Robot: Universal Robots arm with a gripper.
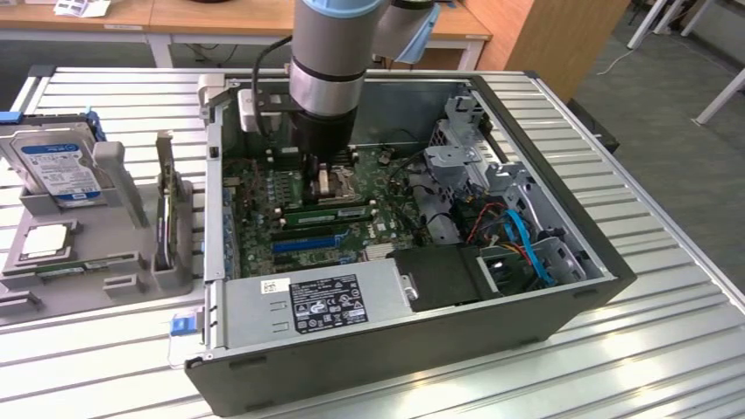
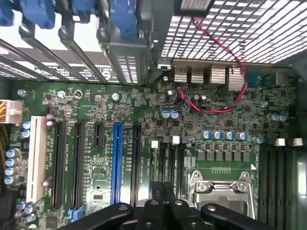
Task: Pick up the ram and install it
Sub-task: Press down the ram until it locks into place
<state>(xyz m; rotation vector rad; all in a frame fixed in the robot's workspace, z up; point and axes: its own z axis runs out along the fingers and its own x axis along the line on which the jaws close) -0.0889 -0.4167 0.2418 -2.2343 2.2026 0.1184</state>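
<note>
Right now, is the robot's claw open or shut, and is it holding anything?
Gripper: shut, fingers pressed together with nothing between them, hovering over the motherboard inside the computer case.

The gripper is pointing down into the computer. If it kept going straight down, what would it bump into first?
Probably the green motherboard, near the silver processor socket. The shut gripper holds nothing.

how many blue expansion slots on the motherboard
1: a long blue slot among the black slots; in the exterior view it lies mid-board. Others may be hidden.
</note>
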